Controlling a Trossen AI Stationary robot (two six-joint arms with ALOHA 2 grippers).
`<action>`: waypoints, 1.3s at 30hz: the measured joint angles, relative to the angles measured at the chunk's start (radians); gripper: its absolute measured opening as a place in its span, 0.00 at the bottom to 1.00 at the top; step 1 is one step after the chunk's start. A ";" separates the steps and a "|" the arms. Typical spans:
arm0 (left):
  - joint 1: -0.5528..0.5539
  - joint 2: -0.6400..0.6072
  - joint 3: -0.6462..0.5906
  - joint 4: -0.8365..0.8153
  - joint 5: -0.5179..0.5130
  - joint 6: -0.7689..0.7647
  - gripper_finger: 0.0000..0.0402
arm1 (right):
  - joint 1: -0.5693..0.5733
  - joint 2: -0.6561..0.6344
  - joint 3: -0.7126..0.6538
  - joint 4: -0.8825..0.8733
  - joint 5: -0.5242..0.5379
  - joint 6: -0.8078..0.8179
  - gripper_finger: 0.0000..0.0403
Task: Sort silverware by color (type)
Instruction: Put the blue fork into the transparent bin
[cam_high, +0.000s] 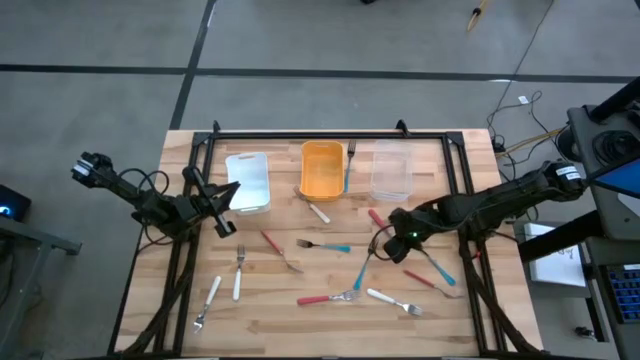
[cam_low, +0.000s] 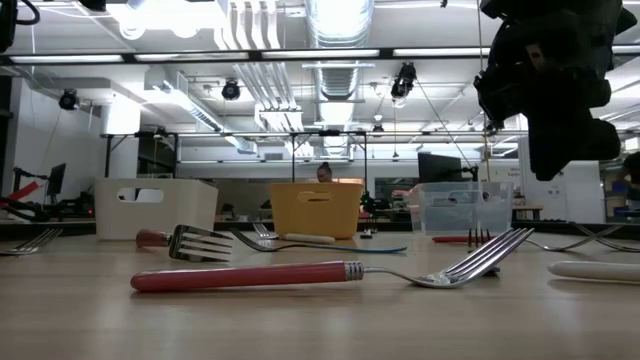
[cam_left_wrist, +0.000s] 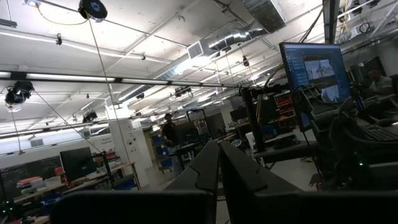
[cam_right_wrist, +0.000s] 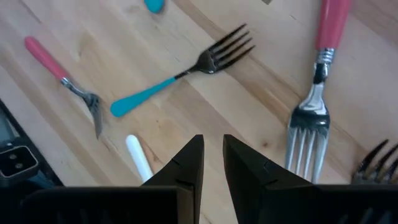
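Note:
The silverware lies scattered flat on the wooden table (cam_high: 300, 320): forks with red, teal or white handles. My right gripper (cam_high: 385, 245) hangs over the middle right, pointing down at a slant. Its fingers (cam_right_wrist: 213, 146) stand a narrow gap apart with nothing between them. Below it lie a teal-handled fork (cam_right_wrist: 180, 78), a red-handled fork (cam_right_wrist: 320, 68) and a white handle (cam_right_wrist: 140, 158). My left gripper (cam_high: 232, 192) is raised at the left by the white bin, shut and holding nothing (cam_left_wrist: 219, 149).
Three bins stand in a row at the far side: white (cam_high: 248, 180), orange (cam_high: 322, 168) and clear (cam_high: 392, 170). A teal-handled fork (cam_high: 349, 165) lies between the orange and clear bins. A black frame (cam_high: 330, 135) rims the table. In the low view a red-handled fork (cam_low: 250, 277) lies nearest.

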 joint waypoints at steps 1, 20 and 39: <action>0.000 0.000 0.000 0.000 0.000 0.000 0.00 | 0.000 0.000 0.000 0.000 0.009 0.000 0.13; 0.000 0.002 0.000 0.000 0.000 0.000 0.00 | -0.022 0.000 0.000 0.050 0.068 -0.014 0.13; 0.000 0.002 0.000 0.000 0.000 -0.026 0.00 | -0.104 0.001 0.028 0.209 0.133 -0.164 0.13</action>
